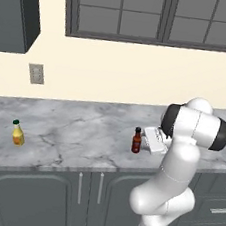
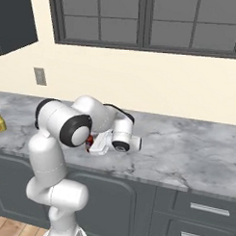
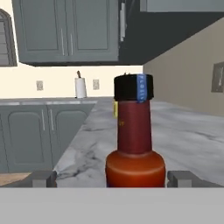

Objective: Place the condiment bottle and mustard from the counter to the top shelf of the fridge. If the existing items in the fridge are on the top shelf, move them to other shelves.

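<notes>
Two bottles wait on the desk (image 1: 72,135): your open tool (image 3: 112,178) straddles the condiment bottle (image 3: 134,144), mustard (image 1: 17,133) off at nine o'clock, so close, then lift.

Pretty standard white arm (image 1: 167,193), all fat rounded glossy segments with dark bands at the joints. The wrist ends in a boxy white claw (image 1: 150,140) with two small dark grey squared fingertips (image 3: 43,178).
</notes>
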